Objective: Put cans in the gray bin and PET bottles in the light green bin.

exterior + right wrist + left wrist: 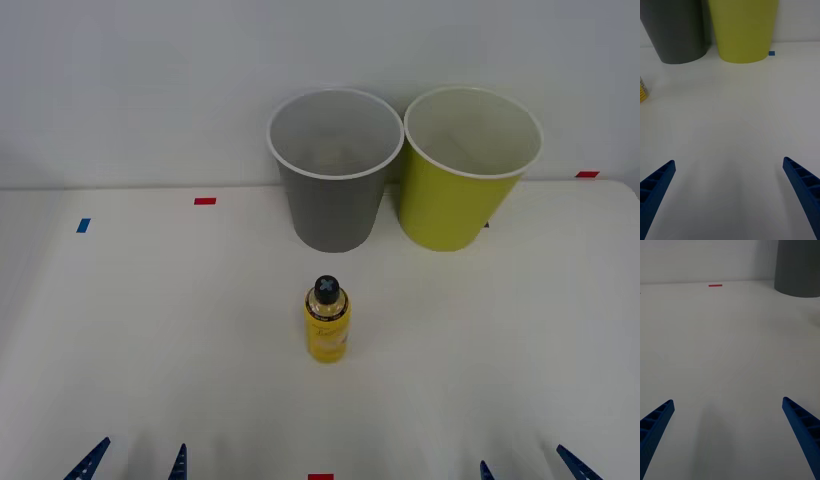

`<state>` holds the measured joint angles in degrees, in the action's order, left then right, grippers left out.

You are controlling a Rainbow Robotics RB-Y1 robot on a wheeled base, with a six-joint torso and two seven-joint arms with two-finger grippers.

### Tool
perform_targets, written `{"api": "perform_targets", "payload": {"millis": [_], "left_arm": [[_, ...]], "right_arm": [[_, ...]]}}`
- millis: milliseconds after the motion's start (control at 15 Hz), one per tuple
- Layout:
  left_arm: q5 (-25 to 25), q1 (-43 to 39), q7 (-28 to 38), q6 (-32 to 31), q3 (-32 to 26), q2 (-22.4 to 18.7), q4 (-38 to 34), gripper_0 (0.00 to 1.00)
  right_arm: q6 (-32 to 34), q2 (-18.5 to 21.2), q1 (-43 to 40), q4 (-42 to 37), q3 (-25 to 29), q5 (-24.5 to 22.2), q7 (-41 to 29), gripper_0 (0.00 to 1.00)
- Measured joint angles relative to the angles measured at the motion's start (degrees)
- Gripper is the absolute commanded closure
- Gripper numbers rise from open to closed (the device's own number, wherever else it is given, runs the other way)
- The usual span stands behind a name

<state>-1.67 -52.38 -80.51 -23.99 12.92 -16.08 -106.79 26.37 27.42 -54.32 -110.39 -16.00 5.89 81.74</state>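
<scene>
Both end effectors, left (135,461) & right (528,466), spread wide at near desk (150,330) edge. Bottle (326,320) upright mid-desk, just before gray bin (334,170); green bin (467,170) beside it.

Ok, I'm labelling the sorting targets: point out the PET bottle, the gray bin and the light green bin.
PET bottle (327,335): front view, on its yellow body.
Gray bin (334,215): front view, on its outer wall.
Light green bin (452,205): front view, on its outer wall.
</scene>
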Motion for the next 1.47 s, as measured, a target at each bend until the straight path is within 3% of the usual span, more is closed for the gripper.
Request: {"api": "perform_targets", "payload": {"millis": [1467], "left_arm": [[0.00, 0.00, 0.00, 0.00, 0.00, 0.00, 0.00, 0.00]], "right_arm": [[0.00, 0.00, 0.00, 0.00, 0.00, 0.00, 0.00, 0.00]]}}
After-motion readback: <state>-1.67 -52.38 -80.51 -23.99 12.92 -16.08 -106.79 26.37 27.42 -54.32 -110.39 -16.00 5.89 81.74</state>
